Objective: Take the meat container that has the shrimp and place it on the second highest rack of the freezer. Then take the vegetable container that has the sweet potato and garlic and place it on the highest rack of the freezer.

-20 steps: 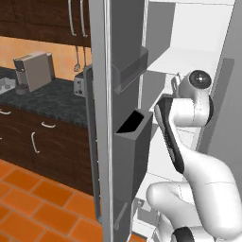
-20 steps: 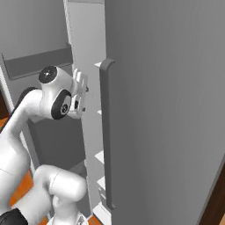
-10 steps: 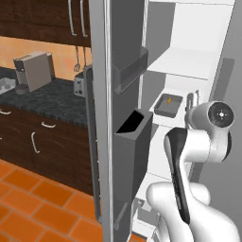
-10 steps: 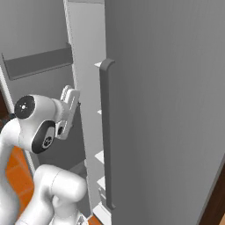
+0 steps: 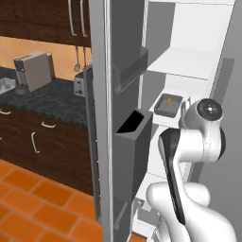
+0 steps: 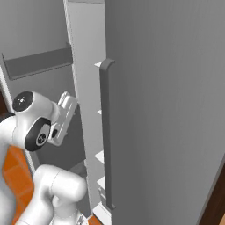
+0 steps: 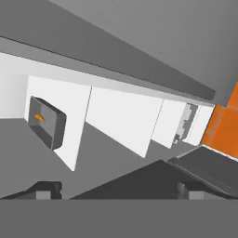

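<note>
The freezer (image 5: 101, 118) stands open, white inside. The grey meat container (image 5: 168, 105) with the small orange shrimp (image 7: 39, 117) rests on a white rack (image 5: 163, 119), just below the uppermost rack (image 5: 189, 62) in view. In the hand view the container (image 7: 46, 122) lies at the left, well ahead of the fingertips (image 7: 44, 189). My gripper (image 7: 118, 188) is open and holds nothing. In the right base view the gripper (image 6: 70, 102) points toward the freezer's inside from just outside it. The vegetable container with the sweet potato and garlic is out of view.
The open door carries grey bins (image 5: 137, 142) close to the arm's left. The closed right door with its long handle (image 6: 105, 132) is on the other side. A small grey object (image 7: 186, 123) sits on a lower shelf. Dark counter (image 5: 47, 97) and orange floor (image 5: 28, 203) lie to the left.
The arm has drawn back and down out of the freezer, uncovering the meat container, which stays on its rack. The gripper stayed open.
</note>
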